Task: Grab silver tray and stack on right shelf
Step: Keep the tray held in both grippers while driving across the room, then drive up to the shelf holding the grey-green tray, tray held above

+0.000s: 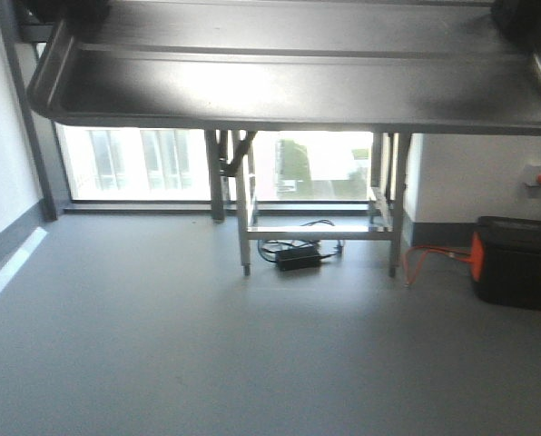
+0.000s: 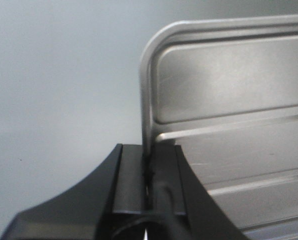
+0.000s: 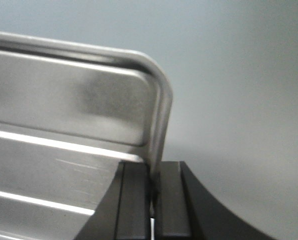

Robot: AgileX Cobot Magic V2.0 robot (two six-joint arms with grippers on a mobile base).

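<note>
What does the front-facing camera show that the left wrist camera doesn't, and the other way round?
Front-facing only: a bright window, a metal stand with a black power brick under it, and a black-and-orange case by the wall. Left wrist only: a close look at the left gripper, shut on the tray's rim beside a rounded corner. Both: the shiny silver tray.

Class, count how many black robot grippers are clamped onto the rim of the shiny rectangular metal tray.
2. The left gripper pinches the left end rim of the shiny rectangular silver tray; the right gripper pinches its right end rim. None seems hidden.
</note>
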